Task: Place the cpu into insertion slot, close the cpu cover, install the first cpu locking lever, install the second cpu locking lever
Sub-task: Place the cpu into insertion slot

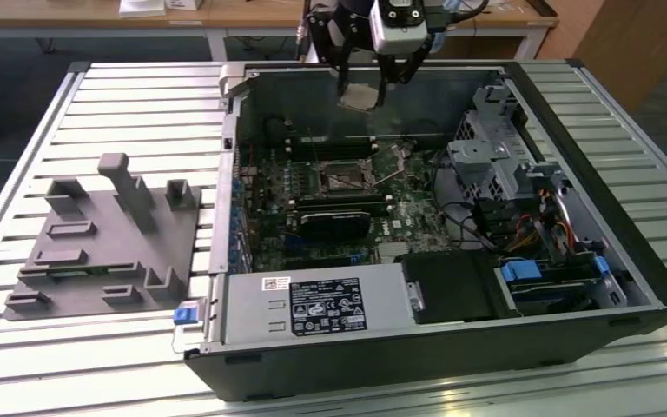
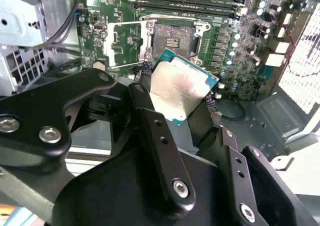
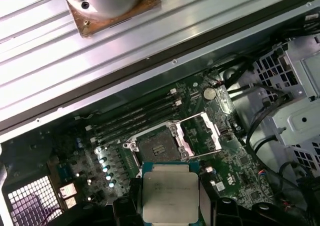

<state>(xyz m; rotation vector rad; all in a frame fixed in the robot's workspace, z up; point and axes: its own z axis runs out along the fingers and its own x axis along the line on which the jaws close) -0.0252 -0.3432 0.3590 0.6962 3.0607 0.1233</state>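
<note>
My gripper [image 1: 363,85] hangs above the far side of the open computer case, shut on the cpu [image 1: 360,95]. The cpu [image 2: 181,88] is a pale silvery square chip on a green backing, pinched by its edges between the two black fingers [image 2: 144,93]; the first wrist view also shows the cpu [image 3: 170,191]. Below it on the green board lies the insertion slot [image 1: 340,178] [image 2: 172,36] [image 3: 157,147], its dark centre uncovered. The cpu cover [image 2: 125,41] [image 3: 200,133] stands flipped open beside the slot. The chip is well clear of the slot.
Long black memory slots [image 1: 333,139] run just beyond the slot, and a black graphics card [image 1: 333,221] sits on its near side. A metal drive cage [image 1: 496,156] with cables fills the exterior view's right. A grey fixture [image 1: 102,234] stands on the slatted table [image 1: 136,95].
</note>
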